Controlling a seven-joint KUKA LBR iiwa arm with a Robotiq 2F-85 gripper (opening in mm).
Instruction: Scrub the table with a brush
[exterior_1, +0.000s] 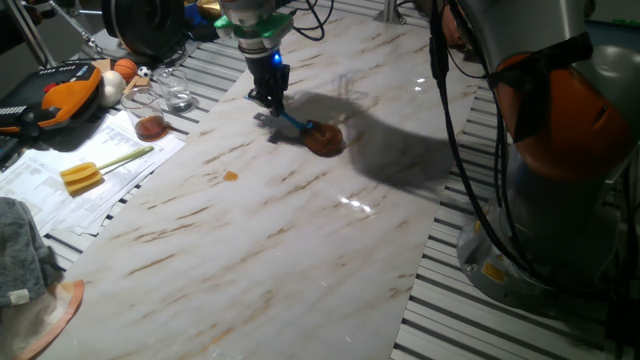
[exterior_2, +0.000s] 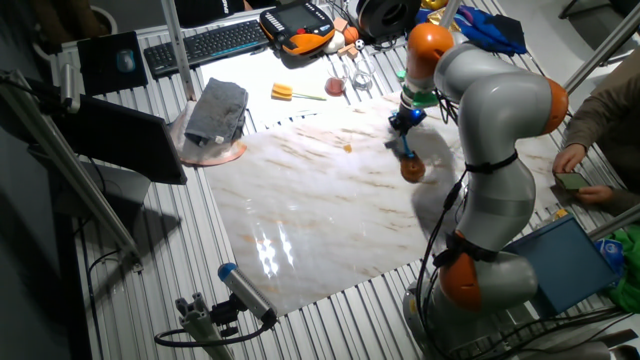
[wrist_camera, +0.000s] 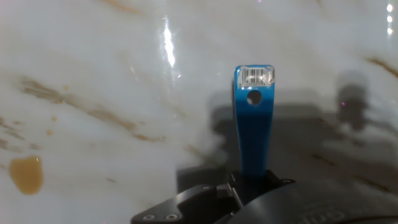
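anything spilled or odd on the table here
Yes: a small amber blob sits on the table, apart from the brush held in the pincer. In the hand view it looks like a wet drip with tiny specks nearby.

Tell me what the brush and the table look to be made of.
Brush: the smooth, bright blue handle looks like glossy plastic; the brown head looks bristly, fibre type unclear. Table: a white slab with tan veins and mirror-like glare, so polished marble or an imitation.

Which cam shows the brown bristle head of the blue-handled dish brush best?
One fixed view: the brown bristle head is close, unobstructed on the marble table. The other fixed view shows it small; the hand view shows only the blue handle.
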